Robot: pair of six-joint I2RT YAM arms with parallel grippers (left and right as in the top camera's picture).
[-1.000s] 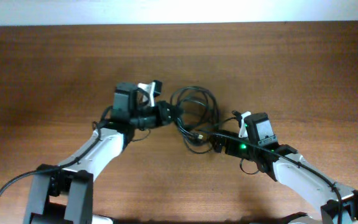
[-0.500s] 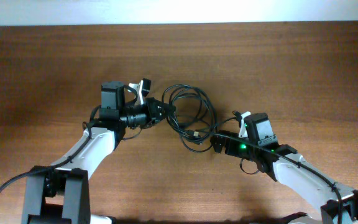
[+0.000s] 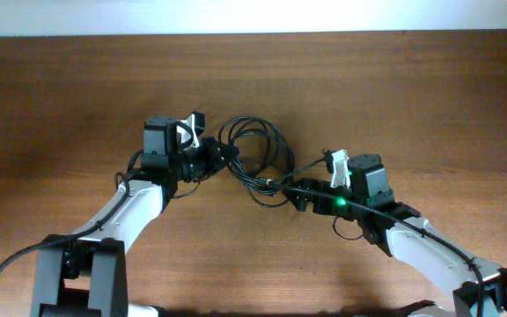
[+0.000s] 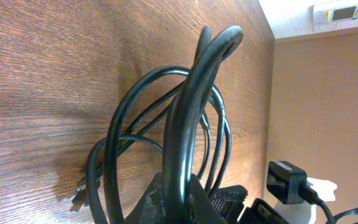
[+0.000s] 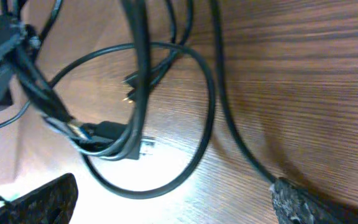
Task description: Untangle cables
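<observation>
Several cables (image 3: 255,167) are lying tangled, the left gripper (image 3: 228,158) pinching one loop. The right gripper (image 3: 297,195) is hanging open.

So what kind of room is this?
Probably a lab or workshop: robot arms at a wooden table, tangled black cables, and a plain wall with a small control panel.

It looks like a robotics lab or office room: a wood-grain table (image 3: 60,88) meets a plain white wall (image 3: 236,13) at its far edge, the left arm (image 3: 135,207) and right arm (image 3: 429,246) stand at its near edge, and a beige wall (image 4: 316,93) carries a small control panel (image 4: 336,11).
</observation>
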